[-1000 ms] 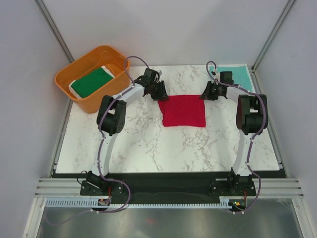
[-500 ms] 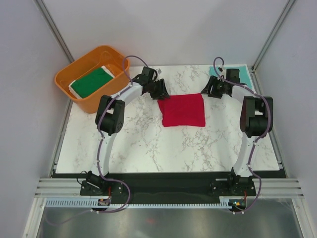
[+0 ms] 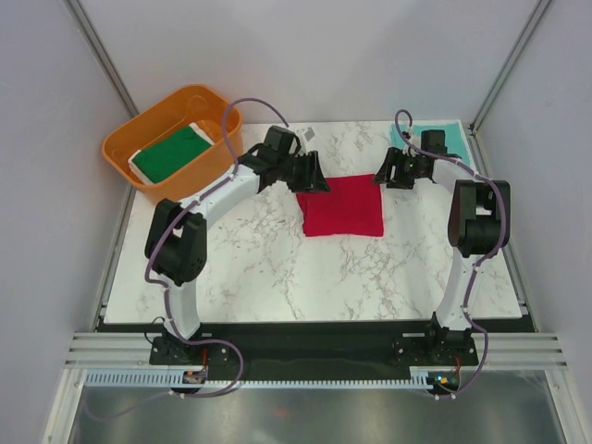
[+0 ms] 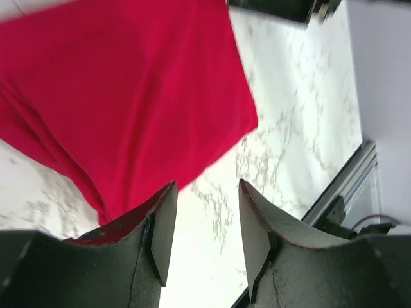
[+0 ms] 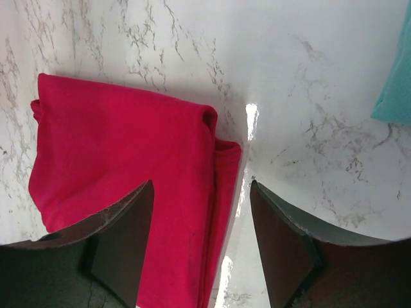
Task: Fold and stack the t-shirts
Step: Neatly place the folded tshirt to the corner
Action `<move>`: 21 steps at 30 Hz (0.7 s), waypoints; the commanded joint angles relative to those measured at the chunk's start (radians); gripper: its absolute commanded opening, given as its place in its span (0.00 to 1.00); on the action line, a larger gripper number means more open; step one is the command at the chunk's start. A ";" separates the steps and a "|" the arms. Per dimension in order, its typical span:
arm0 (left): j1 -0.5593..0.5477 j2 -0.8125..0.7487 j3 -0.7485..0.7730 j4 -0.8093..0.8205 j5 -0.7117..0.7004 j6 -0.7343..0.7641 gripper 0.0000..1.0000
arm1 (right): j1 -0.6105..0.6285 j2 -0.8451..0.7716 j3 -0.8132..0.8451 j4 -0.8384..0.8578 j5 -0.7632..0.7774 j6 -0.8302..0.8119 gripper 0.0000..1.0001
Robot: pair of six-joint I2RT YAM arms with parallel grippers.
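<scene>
Top external is showing the whole layout: red t-shirt (image 3: 342, 205) is lying folded into a rough square on the marble table (image 3: 277, 268), mid-back, between the two grippers. At its far-left corner the left gripper (image 3: 313, 180) is hovering; the right gripper (image 3: 384, 174) is sitting just off its far-right corner. Far-left corner: orange tub (image 3: 120, 148) is holding the folded green t-shirt (image 3: 171, 153), white edge showing. Far-right corner: teal t-shirt (image 3: 444, 139) is lying well apart from the red one, with the right arm covering part of it.

From up there the jaw gaps are reading too small to call. Wrist cams are settling it. Left wrist is showing both fingers (image 4: 164, 224) standing apart with bare marble in the gap, nothing gripped. Red cloth is filling the upper left of that view and one finger is overlapping its edge; can't tell if it's touching. Right wrist is showing jaws spread wide above the red shirt's doubled-over edge, layers visible, nothing pinched. Only a sliver of teal is showing at that view's right border.

Tub and green shirt are showing in the top view only. Left wrist frame is cutting off some dark hardware (image 4: 282, 8) at its top edge, too blurred to identify.
</scene>
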 commanded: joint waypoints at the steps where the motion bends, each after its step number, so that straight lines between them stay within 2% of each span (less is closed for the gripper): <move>1: -0.021 -0.001 -0.121 0.031 -0.033 -0.004 0.50 | 0.003 0.030 0.001 -0.011 -0.040 -0.041 0.70; 6: -0.021 0.046 -0.189 0.069 -0.056 -0.015 0.50 | 0.019 0.057 -0.002 -0.017 -0.023 -0.062 0.72; 15: -0.013 0.112 -0.220 0.083 -0.091 -0.013 0.50 | 0.035 0.126 0.018 -0.032 -0.023 -0.085 0.70; 21: 0.004 0.126 -0.238 0.083 -0.091 -0.013 0.50 | 0.033 0.139 0.029 -0.032 -0.026 -0.095 0.62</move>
